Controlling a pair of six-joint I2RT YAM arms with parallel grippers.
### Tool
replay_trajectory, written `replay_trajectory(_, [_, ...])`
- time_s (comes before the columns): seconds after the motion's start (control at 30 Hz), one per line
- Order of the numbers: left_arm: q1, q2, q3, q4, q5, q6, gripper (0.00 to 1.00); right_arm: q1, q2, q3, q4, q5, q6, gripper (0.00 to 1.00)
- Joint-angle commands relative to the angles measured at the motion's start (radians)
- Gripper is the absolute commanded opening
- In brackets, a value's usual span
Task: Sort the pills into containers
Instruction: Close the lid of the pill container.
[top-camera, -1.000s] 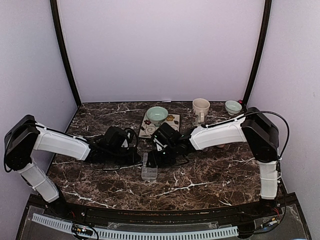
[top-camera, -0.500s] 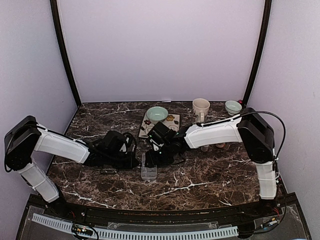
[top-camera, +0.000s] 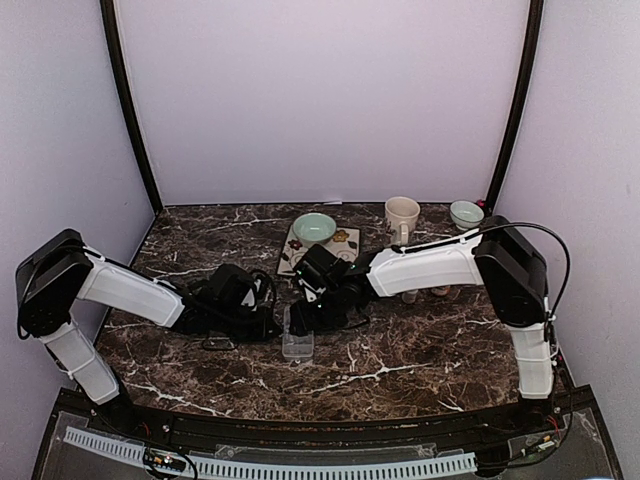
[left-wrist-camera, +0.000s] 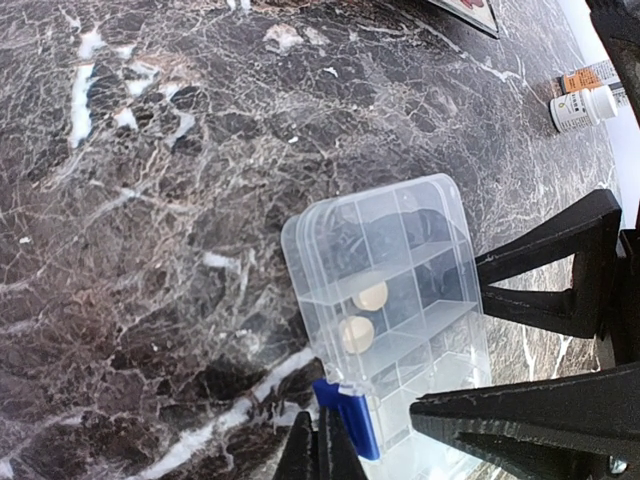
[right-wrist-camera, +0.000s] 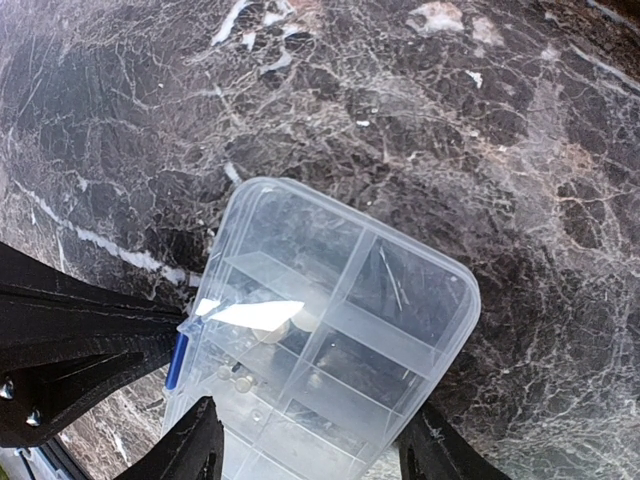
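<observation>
A clear pill box (left-wrist-camera: 395, 290) lies on a dark, white-veined marble table (top-camera: 420, 350). The left gripper (left-wrist-camera: 320, 450) is pinched shut, its tips just beside the box's blue clasp (left-wrist-camera: 348, 425). The right gripper (right-wrist-camera: 310, 450), half spread, straddles one end of the box without gripping it. Two round pills (left-wrist-camera: 370, 296) sit in the middle compartments (left-wrist-camera: 410, 230). Beyond, a white bottle (left-wrist-camera: 583, 106) carries an unreadable label. A green bowl (top-camera: 314, 228) and a mug (top-camera: 402, 214) stand before lilac walls (top-camera: 320, 100).

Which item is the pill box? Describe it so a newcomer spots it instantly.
On the dark marble table, look at the middle, just nearer than the floral mat that holds the green bowl. The pill box lies flat there. It is the only clear plastic item: a rectangle split into small square compartments, with a blue latch on one edge.
</observation>
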Motion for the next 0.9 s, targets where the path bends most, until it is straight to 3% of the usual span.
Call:
replay_trajectory(0.0, [0.001, -0.006, -0.006, 0.007, 0.021, -0.007, 0.00, 0.006, 0.087, -0.023, -0.119, 0.030, -0.017, 0.60])
replay_trajectory(0.87, [-0.003, 0.104, 0.121, 0.009, 0.144, 0.030, 0.00, 0.028, 0.163, 0.082, -0.209, -0.033, -0.072, 0.59])
